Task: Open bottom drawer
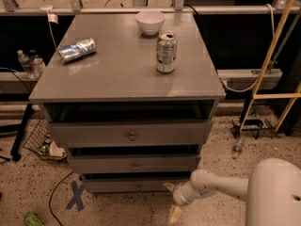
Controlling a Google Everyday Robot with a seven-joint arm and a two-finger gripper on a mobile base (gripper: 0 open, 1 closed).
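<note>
The grey cabinet (127, 79) has three flat drawers. The bottom drawer (117, 185) is the lowest and narrowest-looking one, shut, with a small round knob (139, 186) at its centre. My gripper (170, 200) is low near the floor, at the drawer's right end, just right of and slightly below the knob. Its two pale fingers (175, 214) are spread apart and hold nothing. The white arm (221, 186) reaches in from the lower right.
On the cabinet top stand a white bowl (150, 21), an upright can (166, 52) and a crushed can lying on its side (76, 49). A wire basket (44, 142) and blue tape cross (75, 195) lie at the left. A yellow ladder (277, 55) stands at the right.
</note>
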